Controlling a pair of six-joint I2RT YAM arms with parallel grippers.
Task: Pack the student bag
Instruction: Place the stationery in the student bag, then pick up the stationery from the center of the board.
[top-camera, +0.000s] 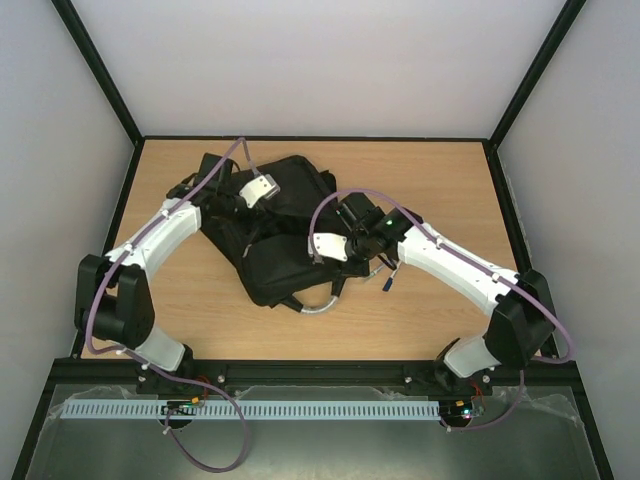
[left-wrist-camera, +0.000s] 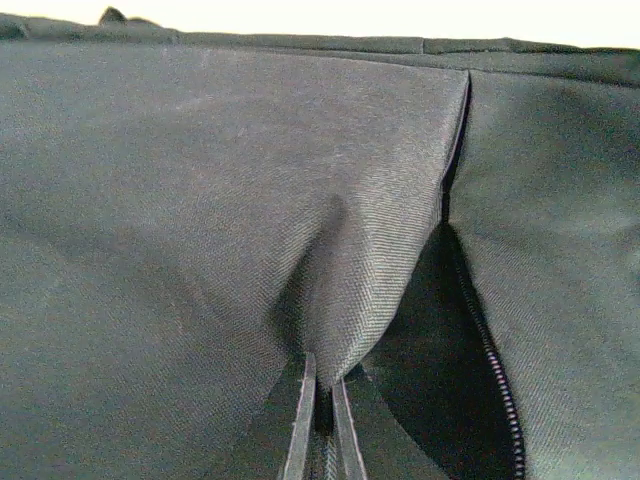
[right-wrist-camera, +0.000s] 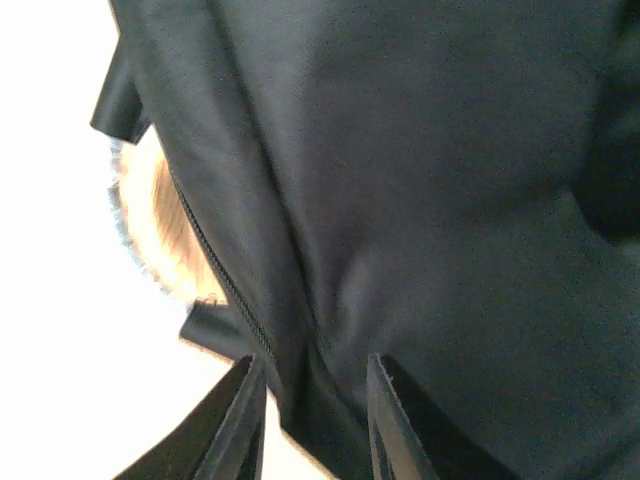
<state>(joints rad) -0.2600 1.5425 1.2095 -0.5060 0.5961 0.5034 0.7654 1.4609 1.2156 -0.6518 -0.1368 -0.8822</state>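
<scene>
Left fingers (left-wrist-camera: 298, 430) pinch a fold of the student bag (top-camera: 290, 270), likely lifting its pocket open, while right fingers (right-wrist-camera: 240, 420) straddle fabric beside the zip (right-wrist-camera: 215, 270), parted, grip unclear.

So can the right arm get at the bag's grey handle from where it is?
Probably yes. The handle lies bare on the table at the near edge of the bag, close to the right gripper, with nothing over it.
</scene>
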